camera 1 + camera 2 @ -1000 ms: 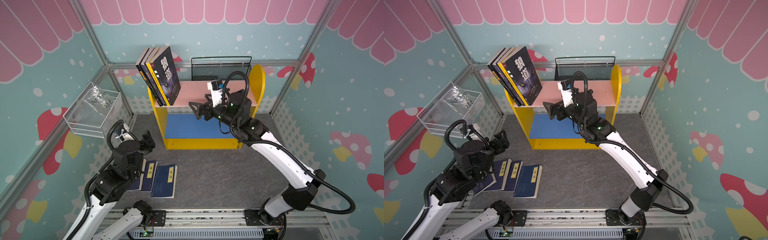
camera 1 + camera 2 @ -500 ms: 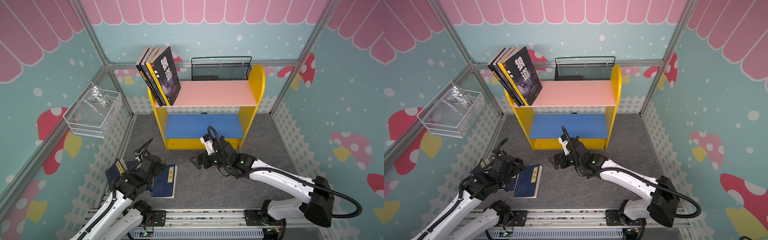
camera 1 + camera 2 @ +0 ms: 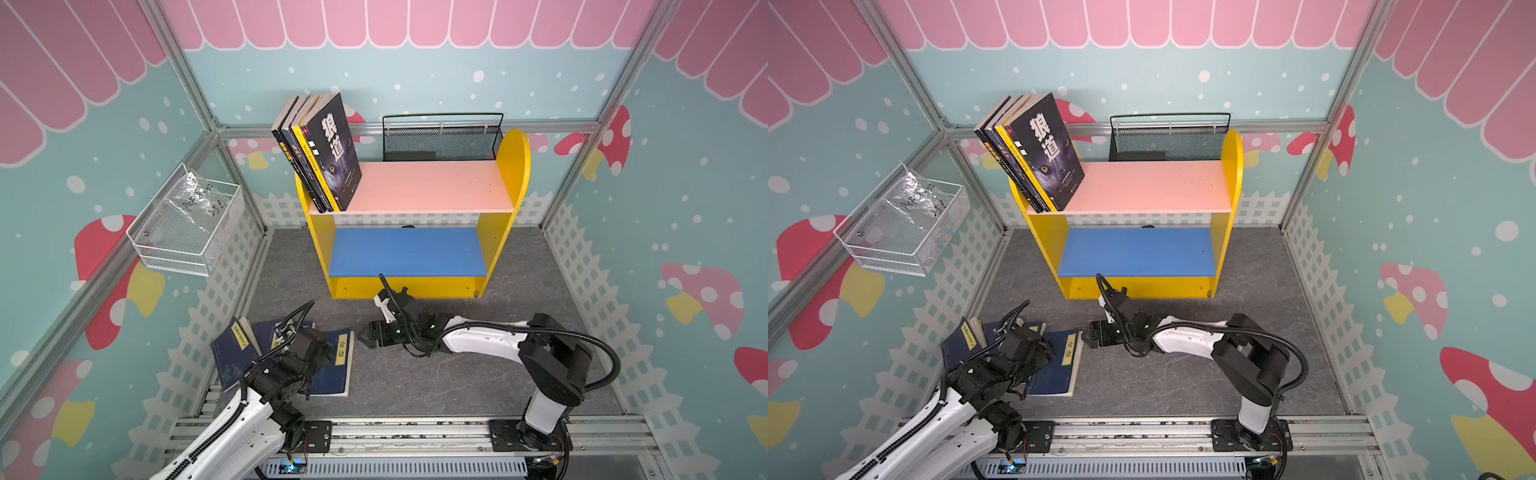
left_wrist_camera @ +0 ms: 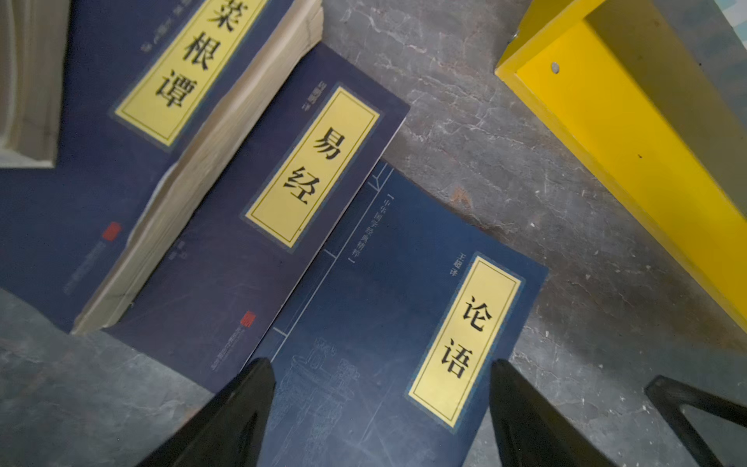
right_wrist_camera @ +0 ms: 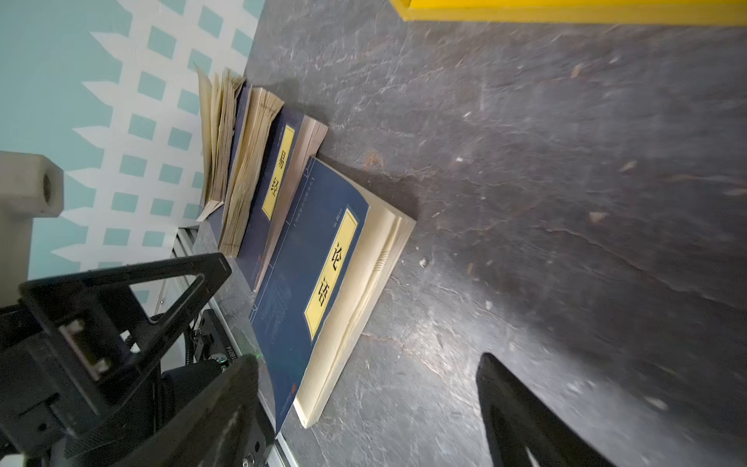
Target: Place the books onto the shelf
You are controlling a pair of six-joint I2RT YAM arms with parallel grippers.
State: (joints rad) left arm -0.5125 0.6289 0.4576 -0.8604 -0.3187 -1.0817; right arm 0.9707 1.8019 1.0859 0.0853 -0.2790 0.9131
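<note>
The shelf (image 3: 428, 187) (image 3: 1150, 187) stands at the back with several books (image 3: 332, 149) (image 3: 1046, 153) leaning at the left end of its pink board. Several navy books with yellow labels lie overlapped on the floor at front left. The nearest navy book (image 3: 332, 382) (image 3: 1059, 370) (image 4: 384, 303) (image 5: 315, 250) lies flat. My left gripper (image 3: 320, 353) (image 3: 1038, 353) (image 4: 380, 364) hovers just over its cover, open and holding nothing. My right gripper (image 3: 363, 337) (image 3: 1088, 336) (image 5: 366, 360) hovers low over the floor right of that book's page edge, open and empty.
A white wire basket (image 3: 187, 224) hangs on the left wall. A black mesh basket (image 3: 440, 141) stands behind the shelf. The arms' aluminium rail (image 3: 415, 432) runs along the front. One navy book (image 3: 235, 345) leans against the left wall.
My right arm has come down from the shelf's pink board to low over the floor beside the nearest navy book. My left arm has dropped low over the floor books.
</note>
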